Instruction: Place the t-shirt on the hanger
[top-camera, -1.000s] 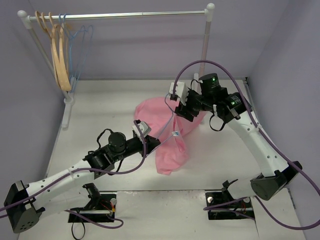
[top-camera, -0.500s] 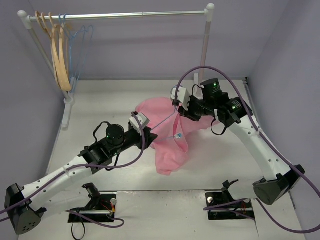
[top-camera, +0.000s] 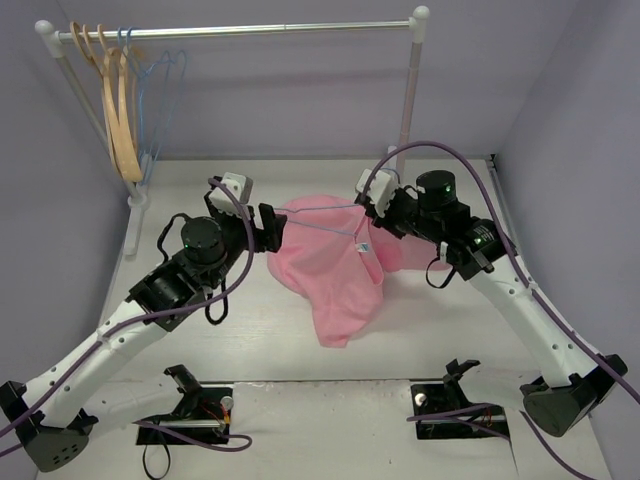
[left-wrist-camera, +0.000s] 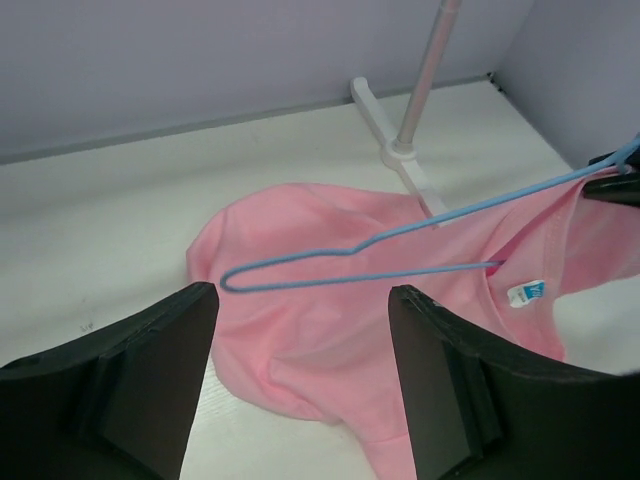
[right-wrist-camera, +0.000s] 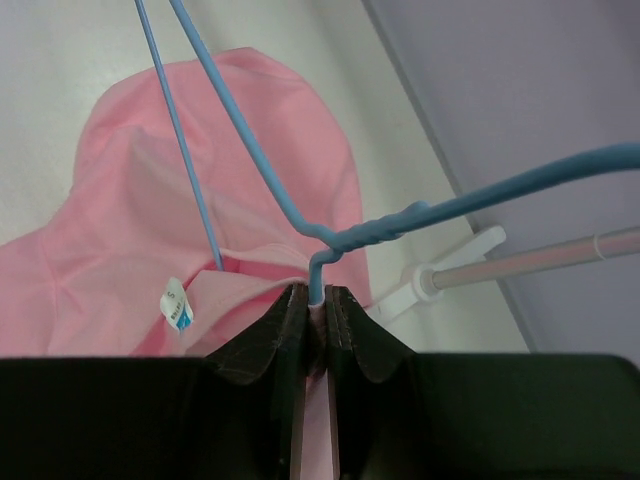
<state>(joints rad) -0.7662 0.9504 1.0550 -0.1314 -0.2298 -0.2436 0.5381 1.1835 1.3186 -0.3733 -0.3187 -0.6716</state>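
Left lets go, right clamps on!

The left gripper (top-camera: 272, 230) springs wide open, comes off the hanger's left end and swings back to its left side, while the right gripper (right-wrist-camera: 315, 295) pinches shut on the light-blue wire hanger (right-wrist-camera: 540, 178) just under its twisted neck. The hanger's shoulder now swings left across the shirt, and the cloth lies much as before.

The t-shirt (top-camera: 330, 275) is lying on the table (top-camera: 450, 330), the hanger (right-wrist-camera: 540, 178) stretching over it with one end inside the neck. The rack (top-camera: 240, 31) is standing behind them
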